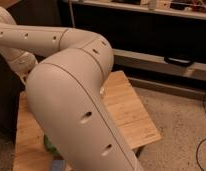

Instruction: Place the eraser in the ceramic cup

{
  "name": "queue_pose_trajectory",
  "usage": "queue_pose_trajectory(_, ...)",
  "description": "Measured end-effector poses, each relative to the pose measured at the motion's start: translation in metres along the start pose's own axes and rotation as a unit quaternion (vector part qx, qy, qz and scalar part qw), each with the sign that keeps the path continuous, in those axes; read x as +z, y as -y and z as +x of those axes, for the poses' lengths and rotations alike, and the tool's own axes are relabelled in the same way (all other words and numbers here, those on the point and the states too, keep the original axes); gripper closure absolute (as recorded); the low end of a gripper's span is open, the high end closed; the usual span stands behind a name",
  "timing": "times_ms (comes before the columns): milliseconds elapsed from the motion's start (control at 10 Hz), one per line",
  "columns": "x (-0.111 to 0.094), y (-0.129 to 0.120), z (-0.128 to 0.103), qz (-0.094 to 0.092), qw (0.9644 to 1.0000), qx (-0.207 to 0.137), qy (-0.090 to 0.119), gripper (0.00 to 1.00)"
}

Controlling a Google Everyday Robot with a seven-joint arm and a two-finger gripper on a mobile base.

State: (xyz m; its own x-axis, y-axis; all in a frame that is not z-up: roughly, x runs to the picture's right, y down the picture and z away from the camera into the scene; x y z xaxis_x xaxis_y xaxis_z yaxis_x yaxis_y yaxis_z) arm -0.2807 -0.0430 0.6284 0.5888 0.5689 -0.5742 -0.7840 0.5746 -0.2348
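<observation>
Our arm point(71, 100) fills most of the frame, running from the upper left down to the bottom edge and covering the left and middle of the table point(127, 107). The gripper is out of view, somewhere past the lower edge or behind the arm, and it is shut, but we cannot tell whether it is pinching anything. Neither the eraser nor the cup shows; both are probably under the arm near the lower left, though we cannot confirm that. All that peeks out there is a green sliver of the plate point(48, 145) and a corner of a blue-grey piece point(57, 164).

The main risk, as we judge it, is working blind. With the cup hidden, a release could drop the eraser on the plate or the table instead. A low sweep of the arm could knock the cup over or push things off the near edge. We could also close on the blue-grey piece by mistake.
</observation>
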Motion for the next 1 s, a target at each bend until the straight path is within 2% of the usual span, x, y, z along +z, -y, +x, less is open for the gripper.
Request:
queue_pose_trajectory(100, -0.001, -0.001, 0.002, 0.019, 0.9998, 0.002, 0.009, 1.0)
queue_pose_trajectory(200, -0.002, -0.004, 0.002, 0.035, 0.9989, 0.007, 0.029, 1.0)
queue_pose_trajectory(300, -0.002, 0.001, 0.006, 0.031, 0.9983, 0.018, 0.047, 1.0)
queue_pose_trajectory(500, -0.006, 0.01, 0.012, -0.006, 0.9958, 0.031, 0.086, 1.0)
queue_pose_trajectory(700, -0.009, 0.007, 0.014, -0.028, 0.9932, 0.038, 0.106, 1.0)
queue_pose_trajectory(800, -0.007, 0.015, 0.015, -0.041, 0.9915, 0.049, 0.113, 1.0)
queue_pose_trajectory(1000, -0.001, 0.025, 0.013, -0.081, 0.9858, 0.066, 0.132, 1.0)
